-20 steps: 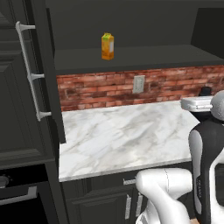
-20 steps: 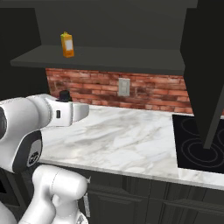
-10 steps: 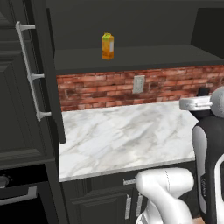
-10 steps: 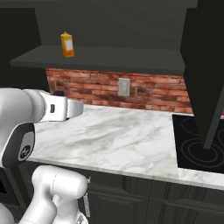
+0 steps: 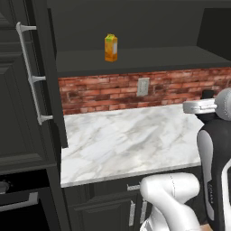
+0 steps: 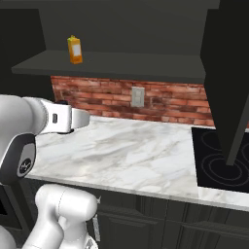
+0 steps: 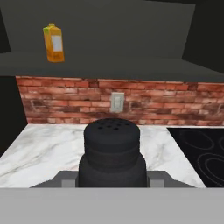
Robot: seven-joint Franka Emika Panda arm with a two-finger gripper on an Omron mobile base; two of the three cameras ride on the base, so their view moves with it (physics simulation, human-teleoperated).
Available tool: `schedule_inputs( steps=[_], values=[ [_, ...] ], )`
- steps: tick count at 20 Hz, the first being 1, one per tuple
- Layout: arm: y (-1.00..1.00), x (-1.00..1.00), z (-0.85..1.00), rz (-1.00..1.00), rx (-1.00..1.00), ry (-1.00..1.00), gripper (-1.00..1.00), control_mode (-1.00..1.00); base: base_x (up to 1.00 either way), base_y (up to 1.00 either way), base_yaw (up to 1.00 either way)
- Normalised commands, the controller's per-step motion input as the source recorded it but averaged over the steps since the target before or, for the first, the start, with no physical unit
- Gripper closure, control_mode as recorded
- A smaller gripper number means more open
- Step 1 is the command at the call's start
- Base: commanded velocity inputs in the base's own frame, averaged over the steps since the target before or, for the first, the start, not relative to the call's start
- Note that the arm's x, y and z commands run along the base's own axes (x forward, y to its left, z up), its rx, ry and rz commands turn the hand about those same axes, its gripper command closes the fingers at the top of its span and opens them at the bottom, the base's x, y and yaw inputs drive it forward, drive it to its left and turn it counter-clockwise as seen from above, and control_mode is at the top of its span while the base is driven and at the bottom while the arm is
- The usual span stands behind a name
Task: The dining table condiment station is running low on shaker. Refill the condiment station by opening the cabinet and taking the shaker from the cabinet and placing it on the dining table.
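Shaker (image 7: 112, 151) first: the small black cylinder with holes in its narrower top sits upright between the two finger tips of the gripper (image 7: 112, 180), which pinches it from both sides, so it is held in the air out in front of the brick wall (image 7: 78, 98) rather than standing on anything. Below and beyond it runs the marble counter (image 6: 136, 155), white with grey veins, reaching back to that brick wall. On the wall, straight behind the shaker, is a pale outlet plate (image 7: 116, 102). Above the brick sits the open cabinet (image 5: 135, 61), its dark shelf carrying an orange-yellow carton (image 5: 111, 47) well to the left of the shaker and higher up. The cabinet's left door (image 5: 27, 85) is swung out toward the room, its long silver bar handle (image 5: 30, 74) standing vertical; the right door (image 6: 231, 82) hangs open too, edge-on over a black cooktop (image 6: 219, 158) set into the counter at the right of the brick. Under the counter are dark cabinets with short handles (image 5: 131, 212). The white arm (image 6: 29, 126) reaches across from the side, level with the lower rows of the brick.
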Motion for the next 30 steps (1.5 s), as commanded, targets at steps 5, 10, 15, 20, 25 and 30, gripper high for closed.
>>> schedule_inputs(
  steps=[5, 10, 15, 20, 25, 30],
  values=[
    [0.00, -0.17, 0.00, -0.04, 0.00, 0.00, 1.00, -1.00, 0.00, 0.00, 0.00],
    [0.01, -0.04, 0.00, -0.03, 0.00, 0.00, 1.00, 1.00, -0.17, 0.17, -0.18],
    [0.00, 0.00, 0.00, 0.00, 0.00, 0.00, 1.00, 1.00, -0.19, 0.19, -0.34],
    [0.00, 0.00, 0.00, 0.00, 0.00, 0.00, 1.00, 1.00, -0.29, 0.00, -0.38],
    [0.00, 0.00, 0.00, 0.00, 0.00, 0.00, 1.00, 1.00, -0.41, 0.00, -0.47],
    [0.00, 0.00, 0.00, 0.00, 0.00, 0.00, 1.00, 1.00, -0.63, 0.00, -0.59]
  ],
)
